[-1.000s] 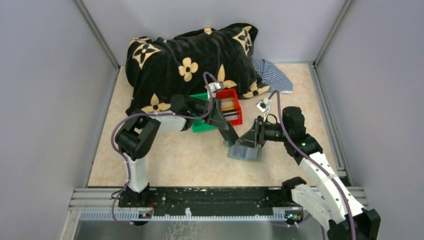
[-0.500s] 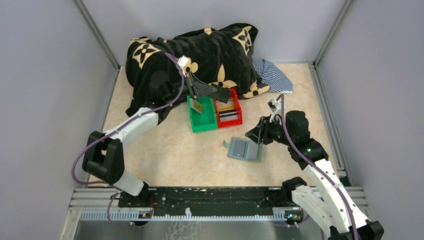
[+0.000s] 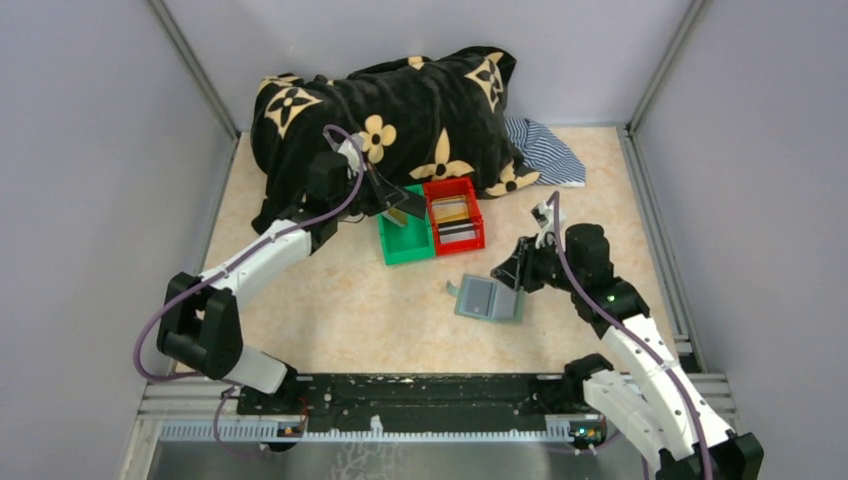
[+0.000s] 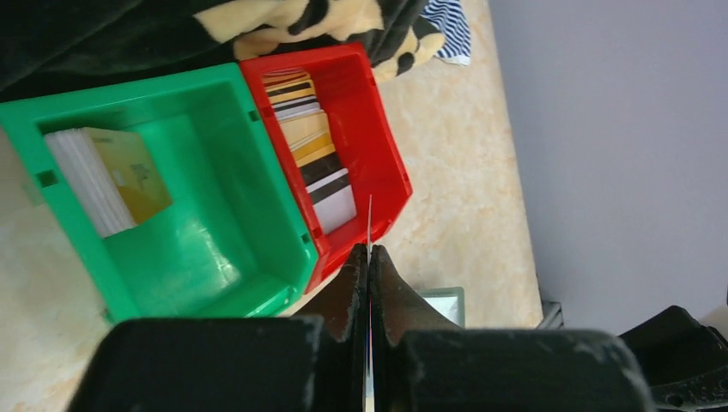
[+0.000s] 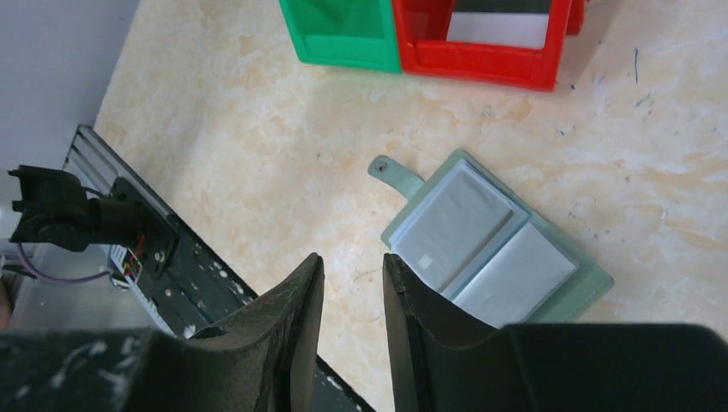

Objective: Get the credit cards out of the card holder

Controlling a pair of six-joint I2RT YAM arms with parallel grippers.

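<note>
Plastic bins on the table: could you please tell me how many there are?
2. The green bin sits just in front of the black flowered blanket; the red bin stands side by side with it, on its right. The blanket could hide more.

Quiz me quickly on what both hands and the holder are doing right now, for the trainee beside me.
1. True or false: the left hand is shut on a card.
2. The holder lies on the table: A folded shut, B spread open, C on edge.
3. Fill in: the right hand is ___ and empty.
Key: 1 true; 2 B; 3 open.
</note>
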